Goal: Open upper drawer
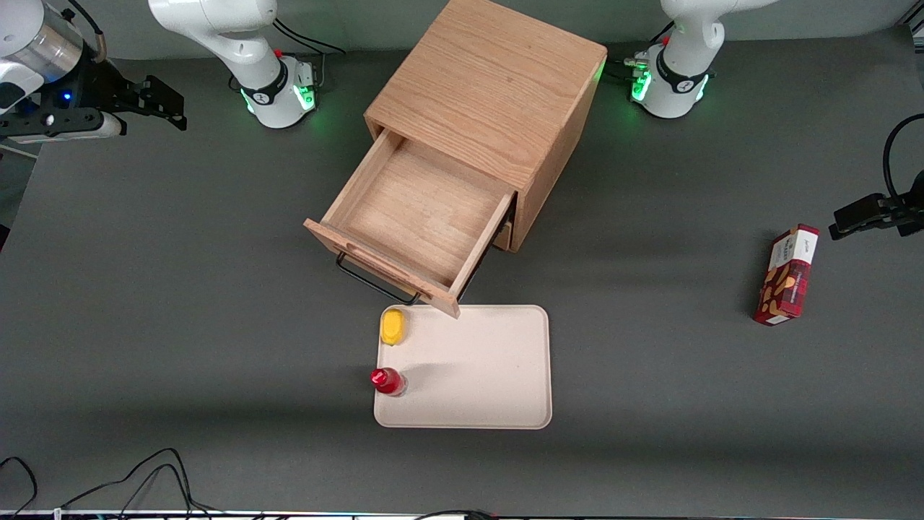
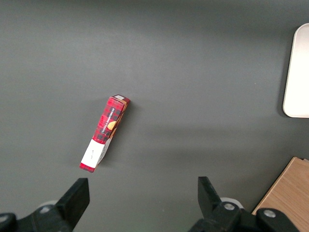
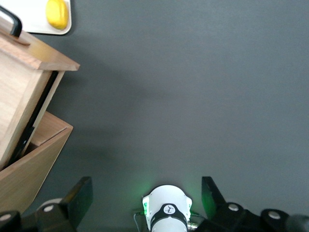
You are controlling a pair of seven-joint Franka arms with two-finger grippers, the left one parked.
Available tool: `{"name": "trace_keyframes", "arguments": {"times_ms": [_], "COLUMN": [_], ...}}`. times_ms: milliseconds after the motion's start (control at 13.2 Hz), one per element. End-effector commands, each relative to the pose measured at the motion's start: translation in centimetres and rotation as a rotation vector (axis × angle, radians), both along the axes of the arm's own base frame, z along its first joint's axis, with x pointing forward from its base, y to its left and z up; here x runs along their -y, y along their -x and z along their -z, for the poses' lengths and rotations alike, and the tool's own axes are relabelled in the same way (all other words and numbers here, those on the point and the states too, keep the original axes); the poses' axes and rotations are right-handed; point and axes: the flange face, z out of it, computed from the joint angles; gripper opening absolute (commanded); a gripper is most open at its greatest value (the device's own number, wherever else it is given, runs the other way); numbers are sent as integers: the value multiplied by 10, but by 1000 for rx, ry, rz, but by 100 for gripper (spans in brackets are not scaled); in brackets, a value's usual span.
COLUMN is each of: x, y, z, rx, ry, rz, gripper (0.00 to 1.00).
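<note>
Oak upper drawer (image 1: 422, 217) with its long black wire handle (image 1: 372, 278) already stands pulled out, well apart from your gripper's (image 3: 145, 193) spread, empty fingers (image 3: 215, 195).

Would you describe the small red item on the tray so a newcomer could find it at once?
Start at the wooden cabinet with its upper drawer pulled out; the gripper is well away from it. Just nearer the camera lies a beige tray. On its edge stands a red bottle, unlike the yellow item beside it.
</note>
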Motion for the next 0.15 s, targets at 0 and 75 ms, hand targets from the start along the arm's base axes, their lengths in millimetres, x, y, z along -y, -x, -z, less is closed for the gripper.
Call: {"name": "trace_keyframes", "arguments": {"times_ms": [0,75], "x": [22,23], "y": [-18,-23], "z": [-3,-6], "rx": [24,23], "ry": [10,8], "rz": [61,63], "gripper": [100,100]}}
